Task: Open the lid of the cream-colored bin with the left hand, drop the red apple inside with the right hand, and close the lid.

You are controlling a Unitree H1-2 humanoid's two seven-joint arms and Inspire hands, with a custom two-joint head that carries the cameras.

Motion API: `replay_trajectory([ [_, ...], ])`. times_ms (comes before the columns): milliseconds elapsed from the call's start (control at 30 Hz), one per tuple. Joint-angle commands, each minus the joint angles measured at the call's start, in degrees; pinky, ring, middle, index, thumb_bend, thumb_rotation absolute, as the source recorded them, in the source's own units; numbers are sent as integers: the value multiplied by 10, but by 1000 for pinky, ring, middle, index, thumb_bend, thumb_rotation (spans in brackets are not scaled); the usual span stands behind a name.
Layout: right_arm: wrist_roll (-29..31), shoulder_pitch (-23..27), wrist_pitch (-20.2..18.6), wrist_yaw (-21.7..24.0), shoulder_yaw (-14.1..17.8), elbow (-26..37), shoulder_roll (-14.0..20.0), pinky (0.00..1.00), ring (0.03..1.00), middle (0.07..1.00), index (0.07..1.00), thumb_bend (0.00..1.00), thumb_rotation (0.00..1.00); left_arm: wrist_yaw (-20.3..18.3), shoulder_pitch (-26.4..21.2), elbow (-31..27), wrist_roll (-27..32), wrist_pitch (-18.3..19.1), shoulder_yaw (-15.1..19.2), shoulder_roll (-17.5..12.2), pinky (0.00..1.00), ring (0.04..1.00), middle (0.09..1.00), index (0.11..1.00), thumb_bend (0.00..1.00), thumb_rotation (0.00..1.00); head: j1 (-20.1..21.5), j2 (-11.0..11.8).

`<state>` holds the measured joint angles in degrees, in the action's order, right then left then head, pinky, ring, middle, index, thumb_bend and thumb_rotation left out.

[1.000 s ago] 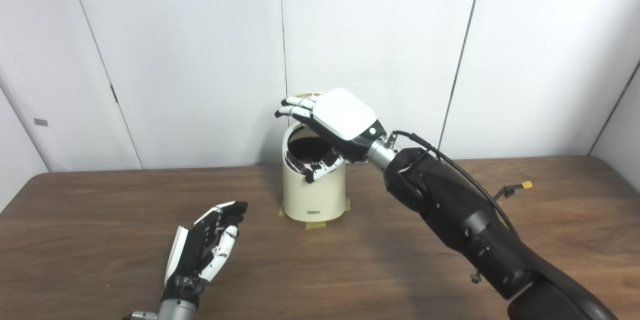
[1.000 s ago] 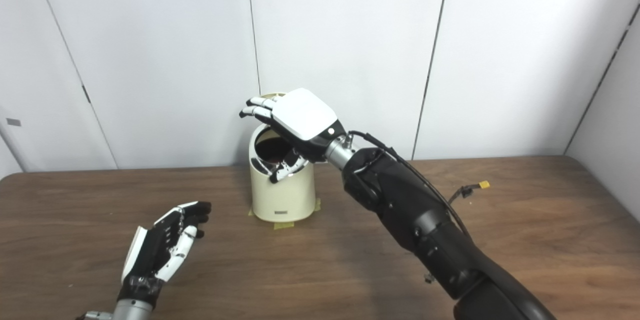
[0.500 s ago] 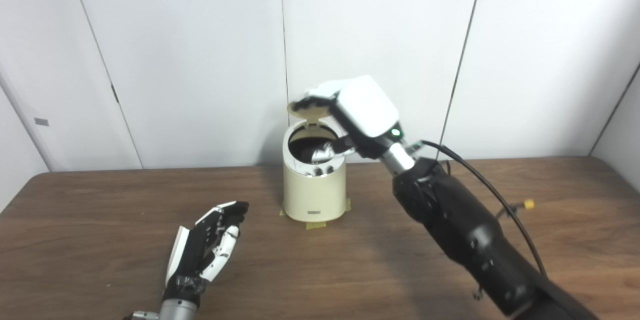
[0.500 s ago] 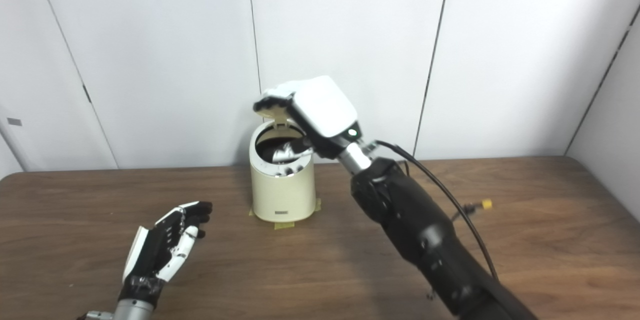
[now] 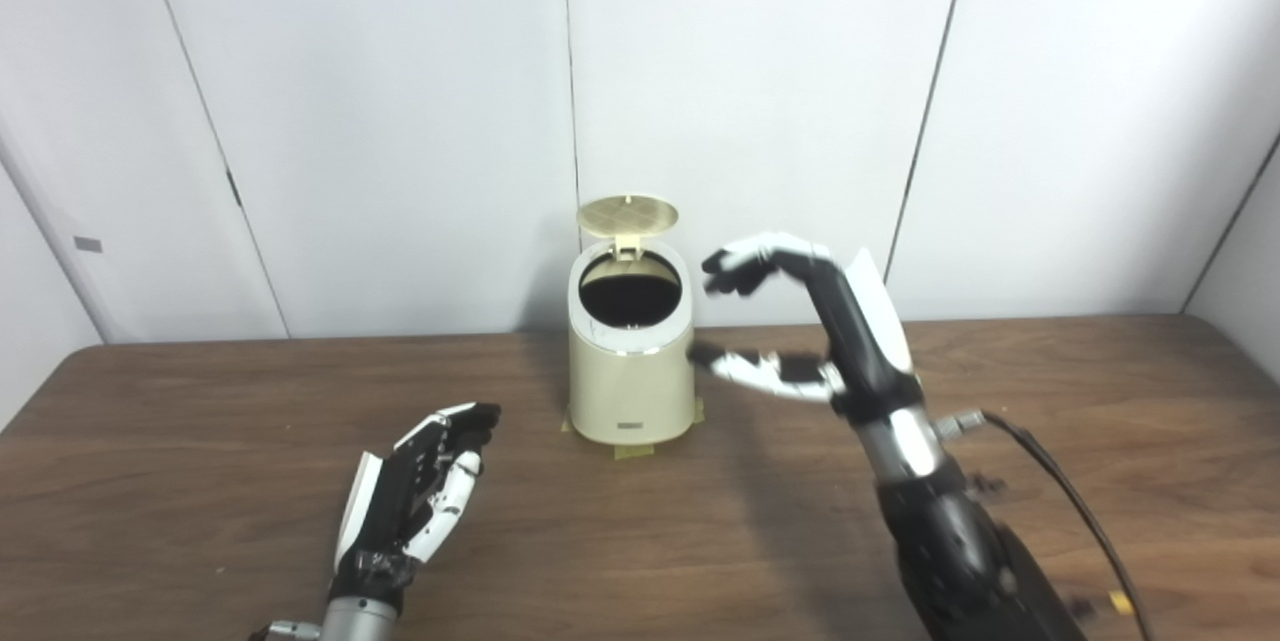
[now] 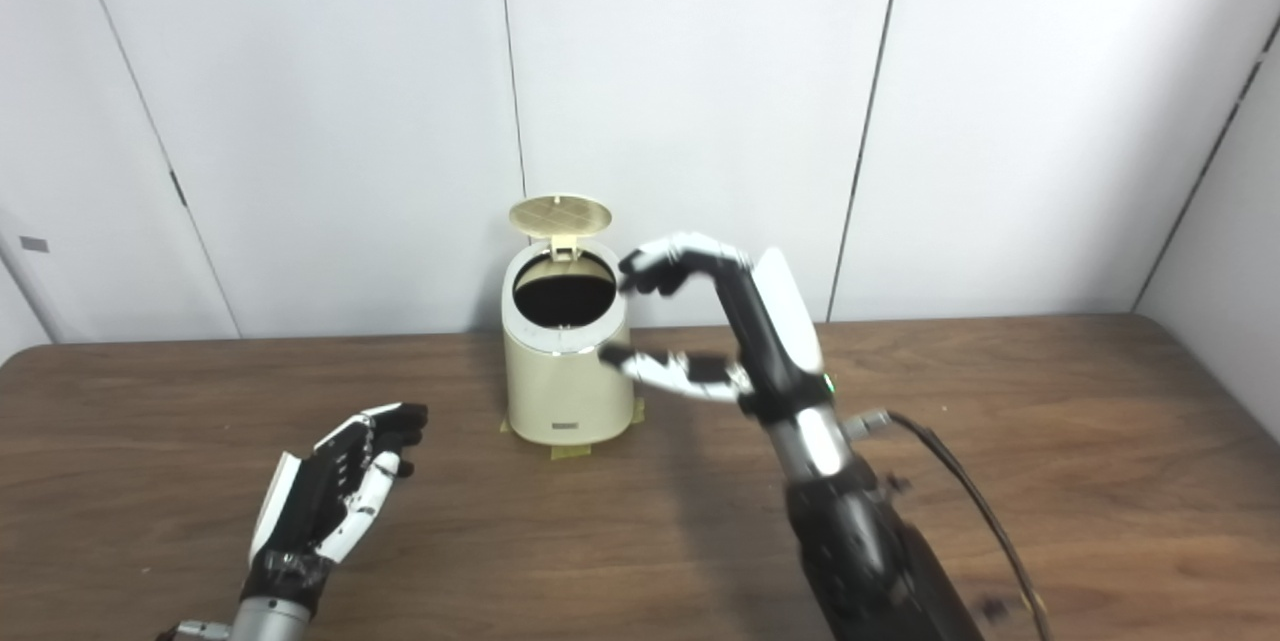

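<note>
Moved: my right hand (image 5: pixel 810 321) has pulled back off the bin (image 5: pixel 630 361), now just right of it, fingers spread, empty.
Bin: lid (image 5: pixel 627 214) up, mouth dark.
Left hand (image 5: pixel 415 491): loosely spread, near the table (image 5: pixel 200 441).
Apple: can't see it.

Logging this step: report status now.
Left hand open, low on table. Right hand open, empty, beside bin. Lid up. No apple visible.
</note>
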<state>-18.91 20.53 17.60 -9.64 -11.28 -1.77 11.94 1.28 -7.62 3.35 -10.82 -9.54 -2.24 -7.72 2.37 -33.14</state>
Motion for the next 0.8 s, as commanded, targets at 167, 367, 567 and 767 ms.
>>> replay_trajectory([
  [167,63,-37,3,67,28,-1,13,913,974,995,995,714,812,12,-8,5,-13,-23,-1,3,662,759,766,737,181,637,-4,0],
  [367,46,-76,34,36,60,-15,-16,665,770,801,806,241,660,11,-19,-17,-13,10,5,4,698,785,794,760,202,706,-10,0],
  [567,76,-95,41,36,85,-27,-36,632,721,749,744,214,479,21,-67,-58,-73,35,10,-13,730,804,802,773,249,753,-14,2],
  [767,52,-92,66,18,98,-47,-45,594,689,713,710,204,357,0,-186,-80,-112,87,5,-36,789,829,814,793,393,916,-15,3],
])
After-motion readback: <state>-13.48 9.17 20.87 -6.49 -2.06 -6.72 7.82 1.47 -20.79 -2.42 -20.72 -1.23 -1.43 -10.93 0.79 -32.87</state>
